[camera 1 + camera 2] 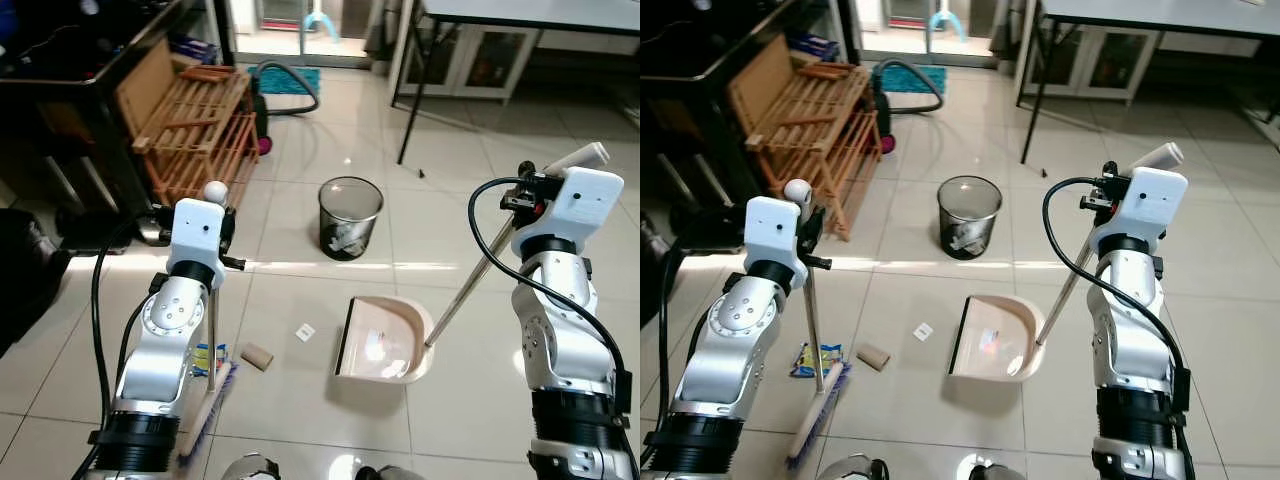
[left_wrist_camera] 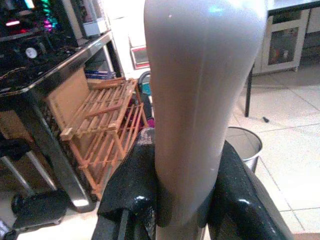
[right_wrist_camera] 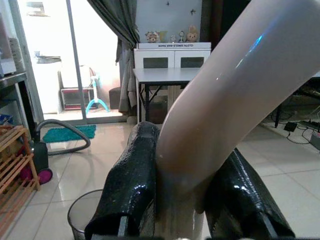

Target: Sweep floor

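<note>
Pale tiles and cream plastic are dominating.
Near the cream plastic dustpan [image 1: 385,340], a black mesh wastebasket [image 1: 350,217] and brown cardboard roll [image 1: 257,356] are contrasting with glossy white floor tiles [image 1: 300,410].

On the floor [image 1: 300,400], the dustpan [image 1: 385,343] lies before the wastebasket [image 1: 350,217], with a cardboard roll [image 1: 257,356], wrapper [image 1: 818,358] and broom head [image 1: 818,413] to its left.

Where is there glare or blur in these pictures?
Left eye view: a bright glare strip crosses the tiles before the bin; the dustpan reflects light. Left wrist view: the close broom handle looks soft. Right wrist view: the doorway is washed out.
</note>
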Controlling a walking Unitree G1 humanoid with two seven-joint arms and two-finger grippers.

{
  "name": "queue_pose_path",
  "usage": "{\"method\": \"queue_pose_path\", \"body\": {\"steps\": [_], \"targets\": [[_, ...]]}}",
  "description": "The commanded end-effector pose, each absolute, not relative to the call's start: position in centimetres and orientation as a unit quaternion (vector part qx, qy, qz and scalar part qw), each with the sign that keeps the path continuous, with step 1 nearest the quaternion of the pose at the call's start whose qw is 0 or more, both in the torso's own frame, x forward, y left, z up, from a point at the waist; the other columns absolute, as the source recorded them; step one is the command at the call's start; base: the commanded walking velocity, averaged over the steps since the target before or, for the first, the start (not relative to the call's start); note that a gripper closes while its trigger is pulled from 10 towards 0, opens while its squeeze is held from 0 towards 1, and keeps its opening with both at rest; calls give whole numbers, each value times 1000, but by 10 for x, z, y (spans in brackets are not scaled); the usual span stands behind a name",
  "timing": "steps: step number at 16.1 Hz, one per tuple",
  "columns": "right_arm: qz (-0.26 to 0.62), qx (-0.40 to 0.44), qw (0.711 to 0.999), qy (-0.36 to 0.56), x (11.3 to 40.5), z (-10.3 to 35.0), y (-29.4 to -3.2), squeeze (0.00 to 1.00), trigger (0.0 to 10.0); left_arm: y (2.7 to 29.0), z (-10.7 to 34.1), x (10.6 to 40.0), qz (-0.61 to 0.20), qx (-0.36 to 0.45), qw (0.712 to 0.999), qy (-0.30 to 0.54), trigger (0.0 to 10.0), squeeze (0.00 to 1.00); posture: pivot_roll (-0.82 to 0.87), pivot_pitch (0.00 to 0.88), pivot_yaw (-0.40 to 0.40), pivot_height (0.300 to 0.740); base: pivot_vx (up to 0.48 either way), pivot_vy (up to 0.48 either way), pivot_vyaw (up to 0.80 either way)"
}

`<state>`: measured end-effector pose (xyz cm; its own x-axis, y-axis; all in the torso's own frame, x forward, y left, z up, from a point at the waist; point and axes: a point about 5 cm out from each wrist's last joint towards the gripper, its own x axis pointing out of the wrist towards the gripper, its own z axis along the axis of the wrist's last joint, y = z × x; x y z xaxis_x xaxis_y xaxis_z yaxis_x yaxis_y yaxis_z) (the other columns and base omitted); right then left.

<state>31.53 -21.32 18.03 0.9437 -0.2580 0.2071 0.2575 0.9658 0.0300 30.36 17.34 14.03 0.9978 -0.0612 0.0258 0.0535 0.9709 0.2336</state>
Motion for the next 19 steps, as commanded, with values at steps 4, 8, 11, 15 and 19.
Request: {"method": "queue_pose_path", "body": {"steps": [4, 8, 11, 15, 19], "targets": [[-116, -78, 978, -158, 328, 203, -214, 0, 10000, 180, 145, 305, -21, 125, 992, -27, 10000, 0, -2, 60, -15, 740, 0, 0, 0], [-60, -178, 962, -199, 334, 210, -190, 0, 10000, 179, 144, 303, -24, 132, 991, -26, 10000, 0, 2, 64, -18, 740, 0, 0, 0], [14, -242, 945, -219, 333, 199, -162, 0, 10000, 176, 143, 302, -32, 137, 990, -27, 10000, 0, 7, 67, -23, 740, 0, 0, 0], [69, -261, 933, -237, 328, 187, -138, 0, 10000, 168, 143, 302, -43, 139, 989, -30, 10000, 0, 13, 73, -25, 740, 0, 0, 0], [61, -247, 940, -229, 327, 178, -138, 0, 10000, 151, 155, 314, -58, 137, 987, -62, 10000, 0, 19, 93, -23, 740, 0, 0, 0]]}}
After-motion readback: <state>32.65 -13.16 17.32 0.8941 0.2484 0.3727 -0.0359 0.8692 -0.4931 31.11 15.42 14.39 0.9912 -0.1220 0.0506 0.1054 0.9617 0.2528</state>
